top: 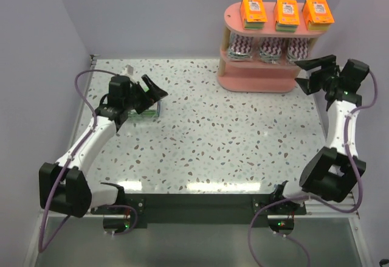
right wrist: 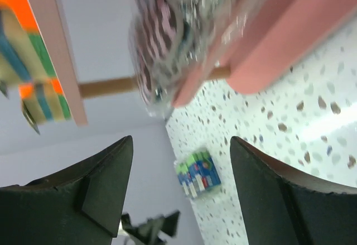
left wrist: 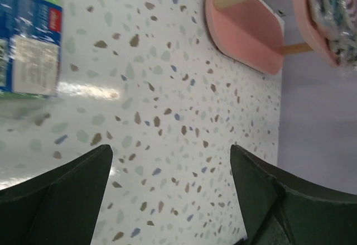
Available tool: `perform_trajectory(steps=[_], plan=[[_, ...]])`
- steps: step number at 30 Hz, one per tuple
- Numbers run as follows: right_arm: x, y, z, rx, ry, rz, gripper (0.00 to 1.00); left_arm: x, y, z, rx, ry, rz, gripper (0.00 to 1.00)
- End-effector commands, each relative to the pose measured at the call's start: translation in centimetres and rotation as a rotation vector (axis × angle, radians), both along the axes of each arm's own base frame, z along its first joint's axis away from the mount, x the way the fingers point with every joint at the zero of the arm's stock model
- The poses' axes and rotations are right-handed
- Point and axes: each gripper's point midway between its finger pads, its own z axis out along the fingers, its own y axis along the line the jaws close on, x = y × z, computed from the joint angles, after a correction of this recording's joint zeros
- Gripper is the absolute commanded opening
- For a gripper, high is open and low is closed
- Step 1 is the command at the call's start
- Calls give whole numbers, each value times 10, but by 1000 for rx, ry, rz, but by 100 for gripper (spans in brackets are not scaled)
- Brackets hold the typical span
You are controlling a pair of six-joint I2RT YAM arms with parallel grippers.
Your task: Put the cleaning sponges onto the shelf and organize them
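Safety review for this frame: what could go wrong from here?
1. The left gripper is open, and in its wrist view the blue-green boxes sit off to one side, not between the jaws; closing now could miss or shove them.
2. The right gripper hangs open beside the shelf end, near a zigzag pack; a swing might knock either.

Shelf [top: 255, 85] at far R of table [top: 231, 139]. Top tier: 3 rectangular packs [top: 287, 13] side by side. Mid tier: 3 oval packs [top: 270, 49]. Boxes [right wrist: 199, 175] on table, L side.
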Motion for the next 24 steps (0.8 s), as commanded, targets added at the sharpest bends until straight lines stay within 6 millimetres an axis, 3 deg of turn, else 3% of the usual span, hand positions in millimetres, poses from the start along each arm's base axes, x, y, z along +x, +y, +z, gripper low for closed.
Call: perform_trajectory(steps=[1, 2, 3, 5, 6, 8, 10, 15, 19, 24], plan=[[-44, 42, -6, -133, 21, 58, 74, 41, 42, 3, 145, -53, 75, 91], [-52, 66, -11, -151, 25, 112, 74, 49, 51, 0, 173, -48, 92, 91], [-62, 80, -31, -165, 60, 153, 74, 60, 61, -15, 213, -23, 95, 90], [-84, 115, -45, -175, 81, 255, 74, 76, 70, -13, 237, -23, 100, 87], [-96, 125, -66, -170, 124, 292, 73, 84, 75, -28, 264, 8, 96, 85], [-119, 143, -81, -207, 145, 371, 73, 97, 79, -30, 283, 11, 97, 80], [-143, 150, -108, -217, 218, 422, 73, 106, 81, -44, 312, 38, 85, 72], [-192, 160, -140, -229, 284, 490, 73, 109, 89, -89, 377, 135, 77, 48], [-211, 165, -156, -203, 321, 504, 73, 95, 93, -118, 396, 198, 76, 34], [-212, 168, -161, -199, 327, 519, 73, 77, 90, -138, 369, 240, 75, 27]])
